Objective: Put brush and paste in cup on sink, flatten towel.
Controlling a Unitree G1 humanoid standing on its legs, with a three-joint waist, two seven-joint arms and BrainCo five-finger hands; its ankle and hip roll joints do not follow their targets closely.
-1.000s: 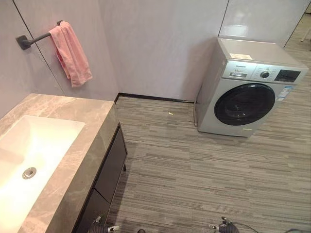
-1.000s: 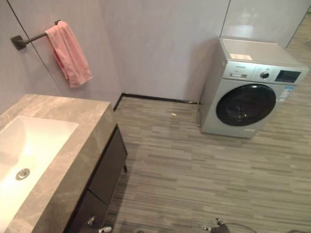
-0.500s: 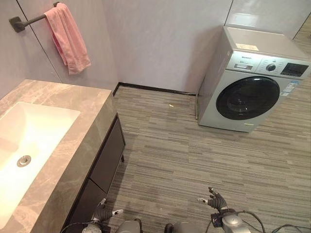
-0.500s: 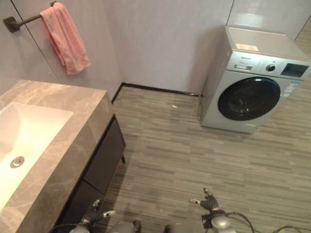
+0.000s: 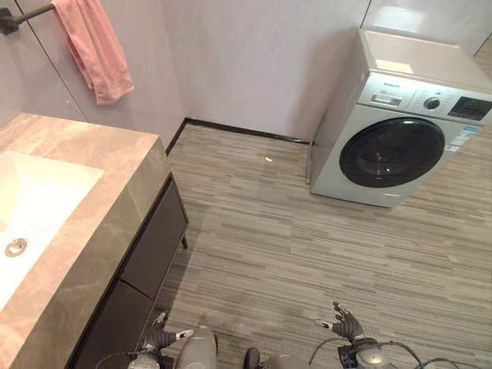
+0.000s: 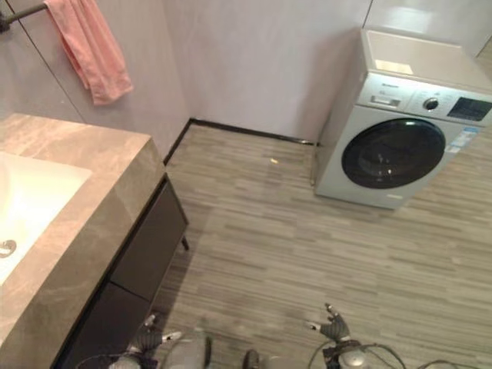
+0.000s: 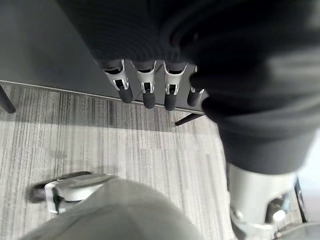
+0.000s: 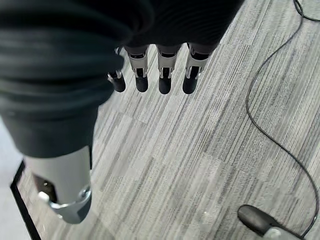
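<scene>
A pink towel (image 5: 90, 46) hangs bunched over a dark wall bar (image 5: 14, 17) at the upper left, above a stone counter (image 5: 92, 223) with a white sink (image 5: 34, 211). My left hand (image 5: 159, 338) hangs low beside the dark vanity cabinet (image 5: 146, 257), its fingers (image 7: 145, 87) straight and holding nothing. My right hand (image 5: 347, 327) hangs over the floor at the lower right, its fingers (image 8: 162, 75) also straight and empty.
A silver front-loading washing machine (image 5: 392, 119) stands against the back wall at the right. Grey striped flooring (image 5: 292, 231) stretches between it and the vanity. A small yellowish scrap (image 5: 268, 159) lies on the floor near the wall.
The camera has moved forward and tilted downward, so the sink and towel slid toward the left edge. Both hands stay hanging low with straight fingers.
</scene>
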